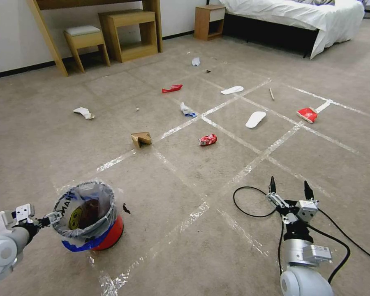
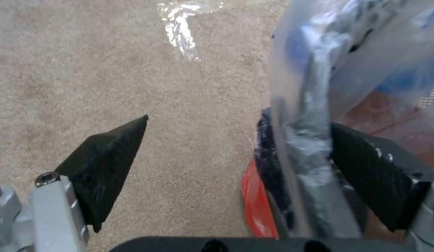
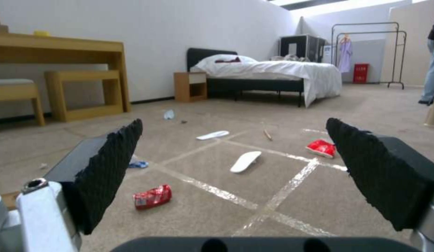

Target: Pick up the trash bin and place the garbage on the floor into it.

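At the lower left of the head view, the trash bin (image 1: 88, 218) is being straddled at its rim by the left gripper (image 1: 49, 218). In the left wrist view the jaws are being held wide, one finger inside the plastic-lined rim (image 2: 301, 140) and the other outside over bare carpet, so the rim is not yet being clamped. The bin itself is being shown upright on the floor.

At the lower right of the head view, the right gripper (image 1: 290, 190) is being held well above the taped carpet (image 1: 201, 213), jaws wide and nothing between them.

Farther up the frame, the garbage is being left scattered: a red crumpled wrapper (image 1: 208, 139) and a tan cardboard piece (image 1: 141, 138) near the middle, two white slippers (image 1: 255, 119) right of centre, a second red wrapper (image 1: 307, 114) at the right, and tissue wads (image 1: 83, 112) toward the left.

The step in hand is judged to be the grasping of the bin. A closing of the left jaws on the rim is being called for next, then a lift.
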